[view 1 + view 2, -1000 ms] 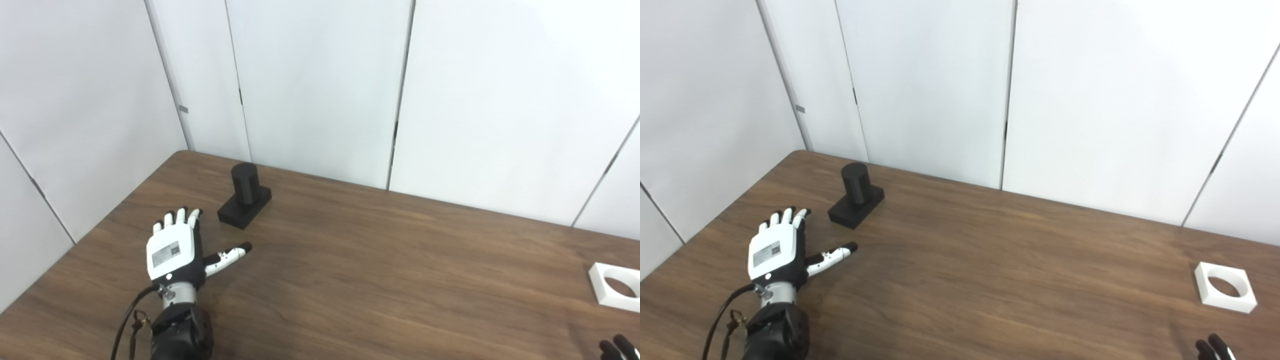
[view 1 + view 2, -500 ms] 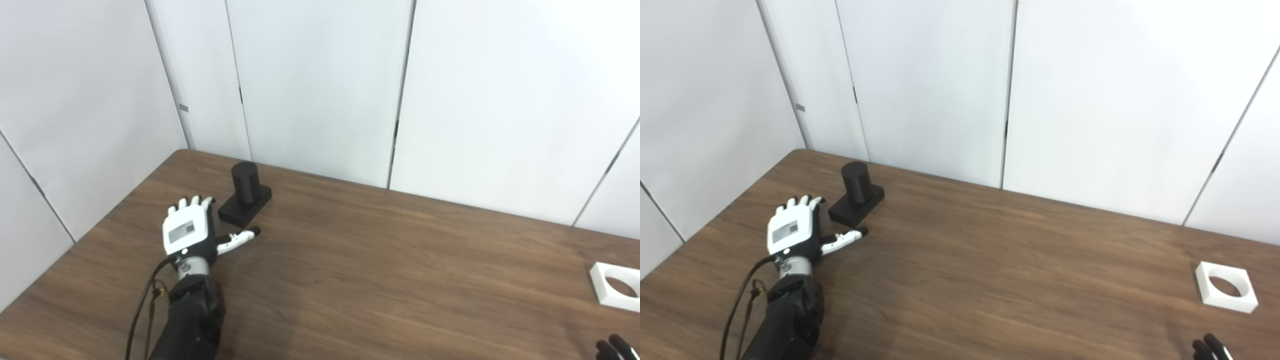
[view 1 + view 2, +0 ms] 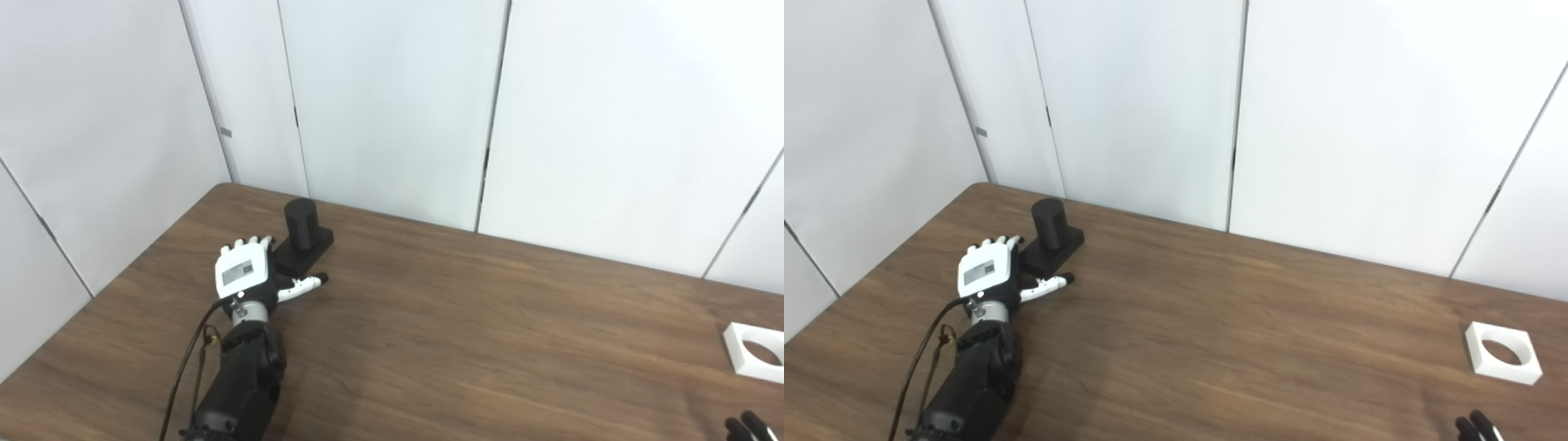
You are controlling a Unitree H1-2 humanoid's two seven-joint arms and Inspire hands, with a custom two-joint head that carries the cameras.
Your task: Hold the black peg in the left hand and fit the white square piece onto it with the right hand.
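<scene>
Here the brown wooden table [image 3: 465, 318] fills the lower part of both views, with pale wall panels [image 3: 392, 104] behind it. The black peg [image 3: 301, 240], a short upright cylinder on an oblong black base, stands toward the far left of the table, close to the wall. The left hand [image 3: 244, 277] lies just beside the near left corner of that base, its white back facing up and a small label on it. Its fingers [image 3: 247, 242] stretch out straight and apart toward the far side, with the tips level with the base's left edge, and the thumb [image 3: 305, 283] sticks out to the right along the near side of the base. The hand holds nothing; whether it touches the base cannot be told from these views. The black forearm [image 3: 242, 380] runs back to the bottom edge, with a thin cable [image 3: 187, 361] looping along its left side.

The white square piece [image 3: 1503, 353], with a round hole through it, lies flat at the far right of the table, well apart from the peg. Only the dark fingertips of the right hand [image 3: 1476, 427] show at the bottom right corner, near the white piece but not touching it, and whether that hand is spread or curled cannot be told.
</scene>
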